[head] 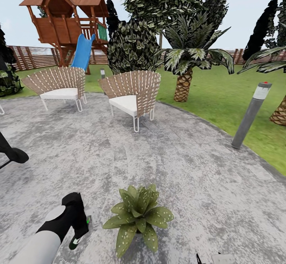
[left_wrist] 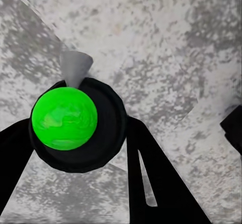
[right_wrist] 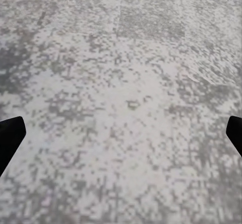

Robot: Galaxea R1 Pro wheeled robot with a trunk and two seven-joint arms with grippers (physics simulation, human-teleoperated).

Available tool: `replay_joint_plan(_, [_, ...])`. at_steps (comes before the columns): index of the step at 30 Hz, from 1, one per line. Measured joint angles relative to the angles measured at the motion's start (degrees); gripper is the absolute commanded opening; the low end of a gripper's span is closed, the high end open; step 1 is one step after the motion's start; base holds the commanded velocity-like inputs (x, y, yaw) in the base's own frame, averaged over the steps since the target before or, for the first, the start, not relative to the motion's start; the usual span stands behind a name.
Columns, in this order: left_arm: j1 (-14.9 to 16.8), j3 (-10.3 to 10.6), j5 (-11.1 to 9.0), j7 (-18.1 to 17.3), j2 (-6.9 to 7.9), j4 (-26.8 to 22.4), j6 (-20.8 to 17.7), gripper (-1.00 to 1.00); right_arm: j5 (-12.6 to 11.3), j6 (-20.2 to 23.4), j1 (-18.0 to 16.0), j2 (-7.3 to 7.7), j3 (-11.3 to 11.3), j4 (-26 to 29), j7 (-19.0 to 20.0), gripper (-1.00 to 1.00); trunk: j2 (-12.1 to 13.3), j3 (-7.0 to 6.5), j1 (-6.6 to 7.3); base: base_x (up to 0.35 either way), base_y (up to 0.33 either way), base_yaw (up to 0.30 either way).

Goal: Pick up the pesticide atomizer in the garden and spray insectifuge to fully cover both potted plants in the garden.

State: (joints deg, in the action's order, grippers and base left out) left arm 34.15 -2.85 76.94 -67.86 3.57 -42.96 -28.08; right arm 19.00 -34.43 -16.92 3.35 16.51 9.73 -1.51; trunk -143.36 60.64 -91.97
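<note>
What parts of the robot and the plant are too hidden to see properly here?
- The potted plant: its pot is covered by its own leaves in the head view.
- The pesticide atomizer: the left wrist view looks down on its green end; the body below is hidden. In the head view the left gripper covers most of it.
- The right gripper: the picture's side edges cut off all but its dark fingers.

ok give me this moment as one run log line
left gripper: shut on pesticide atomizer | right gripper: open over patio | potted plant: whitish specks on leaves
</note>
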Motion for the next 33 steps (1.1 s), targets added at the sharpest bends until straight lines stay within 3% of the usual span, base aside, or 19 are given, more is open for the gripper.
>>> replay_joint_plan(7, [0.13, -0.47, -0.46, -0.58, 0.52, -0.05, 0.12, -1.0, 0.0, 0.0, 0.0, 0.0, 0.0, 0.0, 0.0, 1.0, 0.0, 0.0, 0.0, 0.0, 0.0, 0.0])
replay_joint_plan(11, [0.73, -0.55, -0.62, -7.07, 0.24, -0.71, 0.28, -1.0, 0.0, 0.0, 0.0, 0.0, 0.0, 0.0, 0.0, 1.0, 0.0, 0.0, 0.0, 0.0, 0.0, 0.0])
replay_joint_plan(14, [0.79, -0.51, -0.63, -8.55, -0.1, -3.67, 0.17, -1.0, 0.0, 0.0, 0.0, 0.0, 0.0, 0.0, 0.0, 1.0, 0.0, 0.0, 0.0, 0.0, 0.0, 0.0])
replay_joint_plan(18, [0.58, -0.5, -0.28, -8.86, -0.33, -5.9, 0.06, -1.0, 0.0, 0.0, 0.0, 0.0, 0.0, 0.0, 0.0, 1.0, 0.0, 0.0, 0.0, 0.0, 0.0, 0.0])
replay_joint_plan(28, [0.14, -0.35, -0.79, -9.05, -0.08, -6.12, 0.58, -1.0, 0.08, 0.08, 0.0, 0.02, -0.09, 0.0, 0.04, 1.0, 0.0, 0.0, 0.0, 0.0, 0.0, 0.0])
replay_joint_plan(33, [0.1, -0.48, -0.86, -9.05, -0.18, -6.16, 0.63, -1.0, 0.09, 0.09, 0.0, 0.09, -0.09, 0.0, 0.01, 1.0, 0.0, 0.0, -0.03, -0.223, 0.0, 0.0])
